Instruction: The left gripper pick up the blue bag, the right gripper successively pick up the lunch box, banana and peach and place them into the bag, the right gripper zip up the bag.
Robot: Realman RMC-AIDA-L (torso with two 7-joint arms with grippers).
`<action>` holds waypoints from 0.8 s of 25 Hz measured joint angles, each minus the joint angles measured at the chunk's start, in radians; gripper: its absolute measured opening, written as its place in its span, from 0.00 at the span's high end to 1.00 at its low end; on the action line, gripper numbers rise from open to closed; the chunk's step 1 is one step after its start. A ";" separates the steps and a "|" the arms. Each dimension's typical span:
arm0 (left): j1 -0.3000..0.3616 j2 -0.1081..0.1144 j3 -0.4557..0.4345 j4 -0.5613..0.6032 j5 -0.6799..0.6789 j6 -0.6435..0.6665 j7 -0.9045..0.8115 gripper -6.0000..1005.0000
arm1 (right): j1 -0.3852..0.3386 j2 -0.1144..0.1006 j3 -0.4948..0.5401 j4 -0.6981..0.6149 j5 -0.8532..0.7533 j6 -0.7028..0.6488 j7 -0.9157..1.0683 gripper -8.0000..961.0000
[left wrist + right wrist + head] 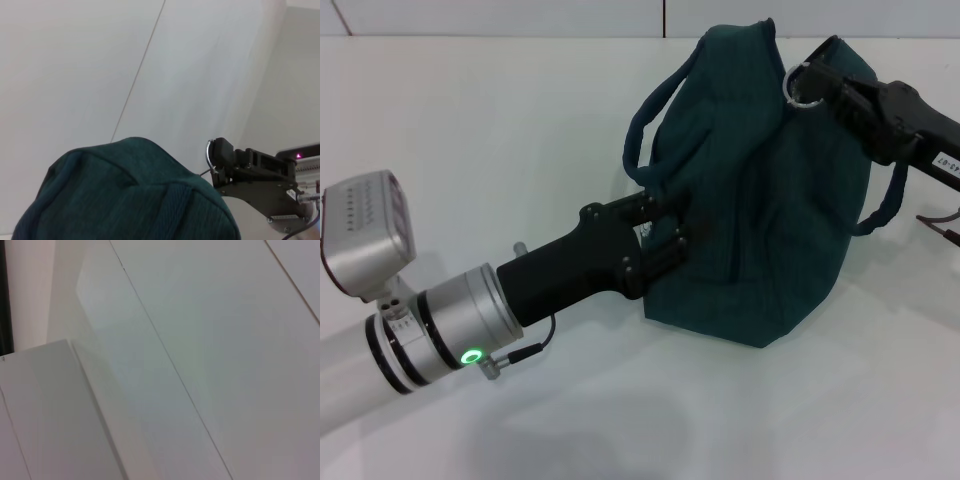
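Observation:
The blue bag [770, 230] stands on the white table, its top closed up into a ridge; it also fills the lower part of the left wrist view [125, 200]. My left gripper [670, 232] is slightly open at the bag's near left side, just under one loop handle [645, 120]. My right gripper [820, 85] is at the bag's top right end, shut on the silver ring pull [804, 88] of the zipper; the left wrist view shows it too [217, 155], with the ring [208, 152]. The lunch box, banana and peach are out of view.
The white table [470, 150] stretches to the left and in front of the bag. A white wall stands close behind the bag. The bag's second handle [892, 205] hangs on its right side under my right arm. The right wrist view shows only white panels.

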 joint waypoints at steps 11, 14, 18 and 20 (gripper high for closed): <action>-0.035 0.000 -0.038 -0.016 -0.031 -0.008 0.001 0.50 | -0.004 0.000 0.000 0.000 -0.002 -0.011 -0.003 0.98; -0.037 0.000 -0.051 -0.026 -0.037 -0.013 0.008 0.50 | -0.005 0.001 0.000 0.000 -0.002 -0.012 -0.006 0.98; -0.046 0.000 -0.053 -0.026 -0.034 -0.047 0.011 0.61 | -0.005 0.002 0.000 0.000 -0.002 -0.012 -0.008 0.98; -0.047 0.000 -0.053 -0.026 -0.031 -0.059 0.012 0.68 | -0.004 0.002 0.000 0.000 -0.002 -0.012 -0.008 0.98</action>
